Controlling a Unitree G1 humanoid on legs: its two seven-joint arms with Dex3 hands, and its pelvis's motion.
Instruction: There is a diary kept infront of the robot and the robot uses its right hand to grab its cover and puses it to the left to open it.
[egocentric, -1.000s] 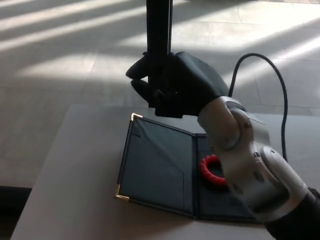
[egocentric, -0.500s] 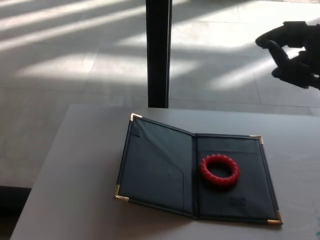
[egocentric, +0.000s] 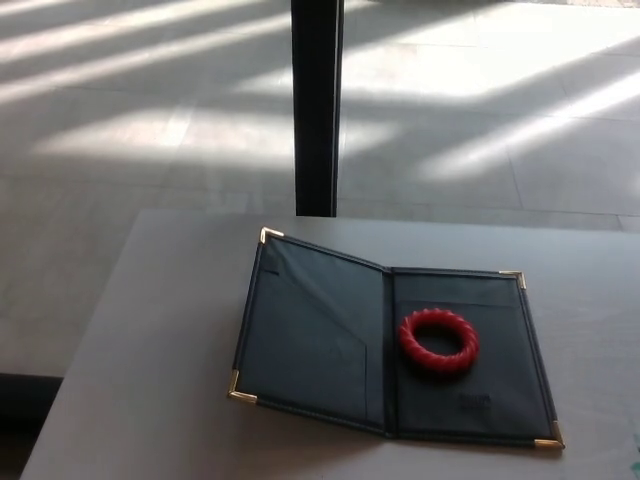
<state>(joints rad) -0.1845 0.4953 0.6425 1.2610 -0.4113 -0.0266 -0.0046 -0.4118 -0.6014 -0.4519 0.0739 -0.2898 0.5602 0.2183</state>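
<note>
The diary (egocentric: 390, 350) lies open and flat on the desk (egocentric: 150, 380), its dark inner faces up. Taking the diary as the landmark: its spine fold runs down its middle, the cover (egocentric: 310, 335) spreads to the left of that fold and the other half to the right. The cover's left edge sits slightly raised from the desk, throwing a thin shadow under it. Brass corners (egocentric: 236, 388) cap the outer tips; four show, two on the left edge and two on the right. A red ring (egocentric: 439, 341) with a twisted, ribbed surface rests on the diary's right half, near the fold and about midway down. Small stamped lettering sits below the ring, too small to read. Beyond the diary's far edge a black post (egocentric: 317, 105) stands upright on the floor (egocentric: 120, 130), just past the desk's rim. Bands of sunlight cross the floor behind it. Neither hand shows anywhere, so their state cannot be told.
</note>
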